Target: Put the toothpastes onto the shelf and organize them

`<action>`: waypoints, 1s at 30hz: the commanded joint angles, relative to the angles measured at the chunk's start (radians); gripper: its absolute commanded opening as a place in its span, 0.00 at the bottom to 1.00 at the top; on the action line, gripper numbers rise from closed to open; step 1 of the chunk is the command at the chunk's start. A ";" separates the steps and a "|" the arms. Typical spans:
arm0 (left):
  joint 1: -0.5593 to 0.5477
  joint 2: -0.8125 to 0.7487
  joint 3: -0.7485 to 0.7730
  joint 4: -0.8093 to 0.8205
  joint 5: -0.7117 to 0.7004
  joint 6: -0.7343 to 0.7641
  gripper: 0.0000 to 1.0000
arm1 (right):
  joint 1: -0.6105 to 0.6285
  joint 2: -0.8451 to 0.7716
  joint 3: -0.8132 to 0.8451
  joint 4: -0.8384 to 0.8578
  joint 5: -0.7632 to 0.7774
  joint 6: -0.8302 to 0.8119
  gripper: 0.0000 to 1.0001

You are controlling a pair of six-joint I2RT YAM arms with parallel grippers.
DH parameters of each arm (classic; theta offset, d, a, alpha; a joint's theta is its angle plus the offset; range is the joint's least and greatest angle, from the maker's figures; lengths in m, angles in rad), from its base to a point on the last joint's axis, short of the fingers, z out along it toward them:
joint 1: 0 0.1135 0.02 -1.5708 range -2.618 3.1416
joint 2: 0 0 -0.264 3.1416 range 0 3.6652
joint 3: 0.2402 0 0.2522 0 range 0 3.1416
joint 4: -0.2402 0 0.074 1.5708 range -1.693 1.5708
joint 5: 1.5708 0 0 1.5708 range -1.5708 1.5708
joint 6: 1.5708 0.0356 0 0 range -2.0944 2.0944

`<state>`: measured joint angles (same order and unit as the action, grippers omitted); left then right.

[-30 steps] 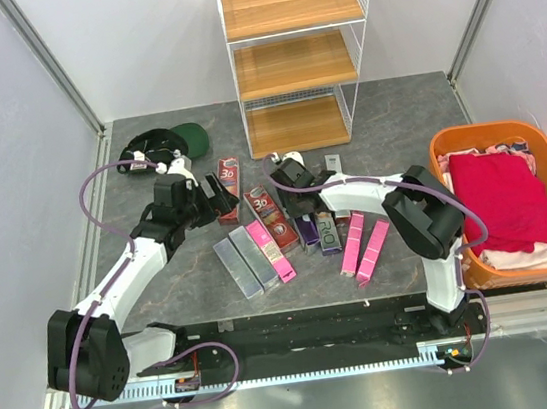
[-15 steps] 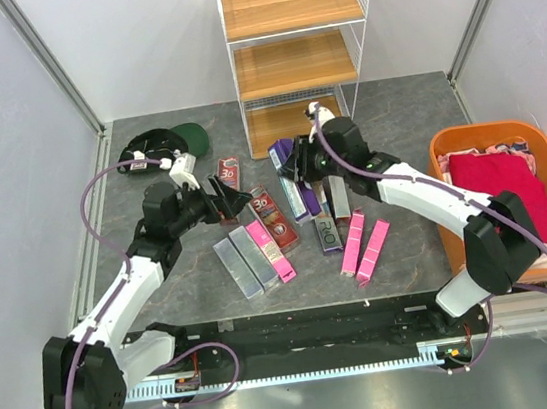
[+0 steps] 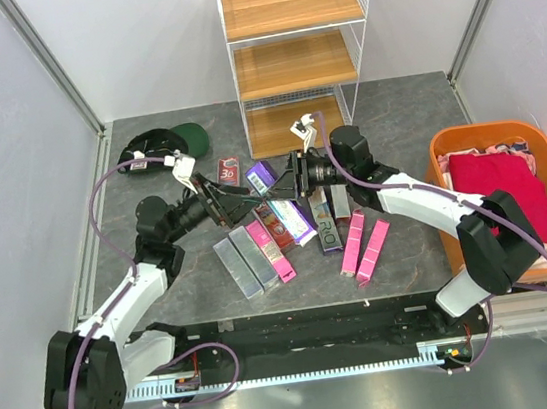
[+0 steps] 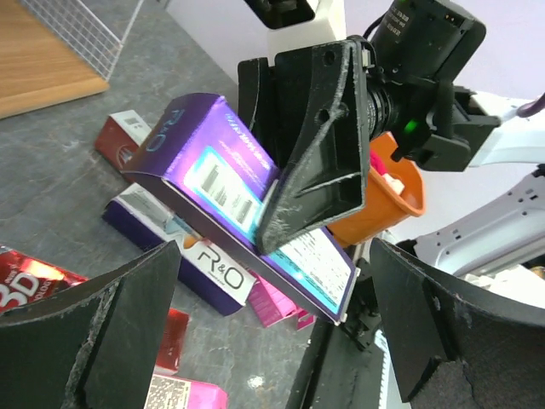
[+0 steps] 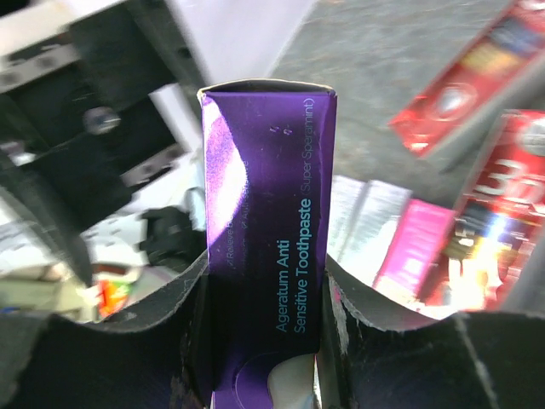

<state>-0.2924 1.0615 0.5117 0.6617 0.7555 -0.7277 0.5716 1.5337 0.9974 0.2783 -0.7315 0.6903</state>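
My right gripper (image 3: 293, 177) is shut on a purple toothpaste carton (image 3: 264, 174) and holds it tilted above the table, shown end-on in the right wrist view (image 5: 268, 213) between my fingers (image 5: 153, 341). My left gripper (image 3: 232, 198) is wide open and faces that carton, which fills the left wrist view (image 4: 217, 170) just ahead of its spread jaws. Other cartons lie on the table below: dark red (image 3: 229, 170), silver-grey (image 3: 237, 267), pink (image 3: 272, 250) and purple (image 3: 328, 233). The white wire shelf (image 3: 296, 50) stands at the back with bare boards.
An orange basket (image 3: 455, 145) of red and pink cloth sits at the right. A green cap (image 3: 184, 136) lies at the back left. Two more pink cartons (image 3: 363, 245) lie right of the pile. Grey walls close in both sides.
The right gripper picked the purple carton off the table and swung it left, up toward the left gripper. The left gripper left the dark red carton and turned right, still open, toward it.
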 commanded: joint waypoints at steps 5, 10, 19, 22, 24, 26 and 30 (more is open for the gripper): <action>-0.004 0.074 -0.013 0.237 0.010 -0.133 1.00 | 0.011 -0.029 -0.014 0.278 -0.177 0.118 0.37; -0.004 0.136 -0.006 0.375 0.002 -0.205 0.96 | 0.046 -0.012 -0.019 0.268 -0.207 0.112 0.38; -0.004 0.296 0.021 0.680 0.077 -0.387 0.28 | 0.059 -0.003 -0.034 0.294 -0.204 0.126 0.43; -0.001 0.313 0.016 0.708 0.074 -0.412 0.11 | 0.059 -0.003 -0.019 0.248 -0.174 0.114 0.50; 0.004 0.304 0.013 0.707 0.062 -0.417 0.08 | 0.059 -0.010 -0.011 0.225 -0.126 0.097 0.59; 0.018 0.290 0.011 0.697 0.050 -0.424 0.08 | 0.057 -0.018 -0.006 0.193 -0.070 0.083 0.70; 0.059 0.256 0.007 0.667 0.019 -0.446 0.07 | 0.050 -0.082 -0.020 0.174 0.036 0.078 0.87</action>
<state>-0.2710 1.3640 0.5041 1.2667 0.8230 -1.1194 0.6258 1.5337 0.9562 0.4522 -0.8173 0.7883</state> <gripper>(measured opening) 0.477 0.822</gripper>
